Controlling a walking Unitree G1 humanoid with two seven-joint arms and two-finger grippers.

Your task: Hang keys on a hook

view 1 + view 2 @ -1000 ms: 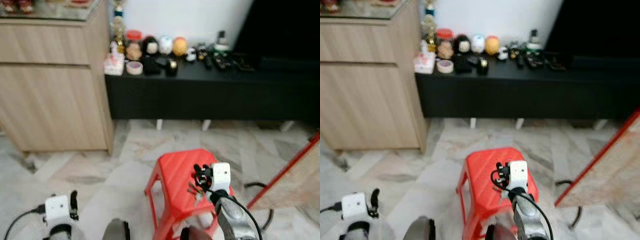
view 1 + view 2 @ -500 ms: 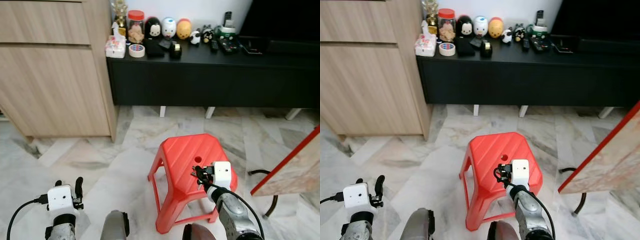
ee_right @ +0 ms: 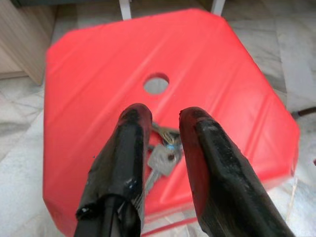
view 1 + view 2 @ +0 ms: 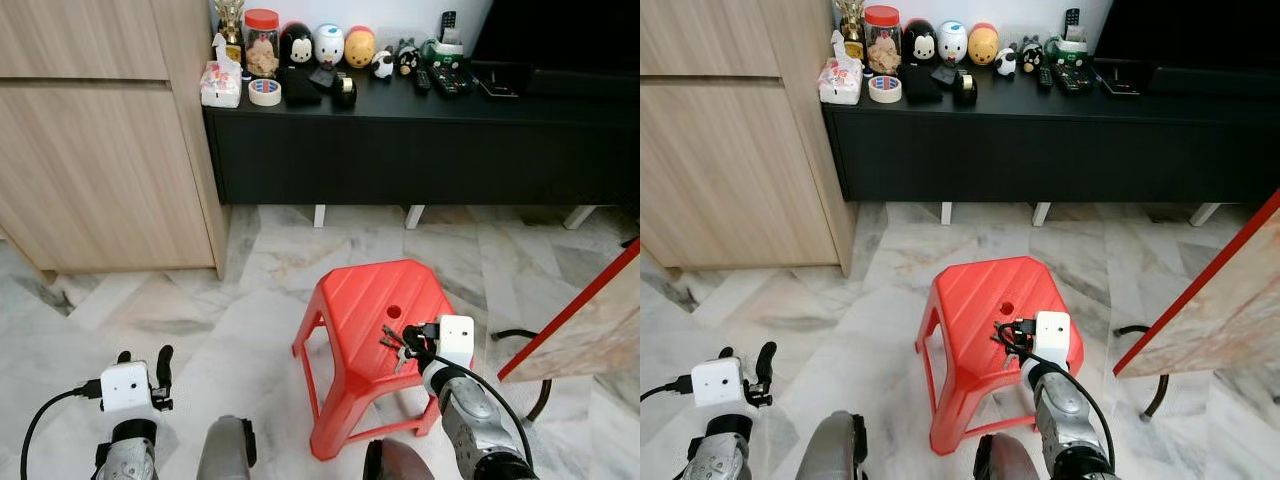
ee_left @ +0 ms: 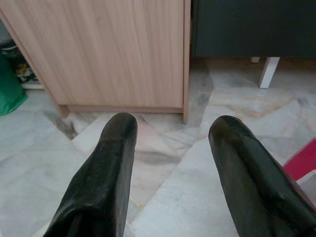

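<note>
The stool at frame centre is glossy red plastic with fine ridges. The keys on it are dull grey metal. The floor is polished, veined marble. At upper left, the cabinet is matt pale wood grain; the bench beside it is matt black. The fingers look smooth, shiny black.

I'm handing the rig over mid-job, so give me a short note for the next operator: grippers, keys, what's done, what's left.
Right gripper: over the red stool, fingers straddling the keys with a gap each side; they are neither pinched nor lifted.
Left gripper: open, idle, low over the marble floor near the wooden cabinet.
Done: right gripper lined up on the keys.
Left: secure the keys, find a hook, hang them.
</note>
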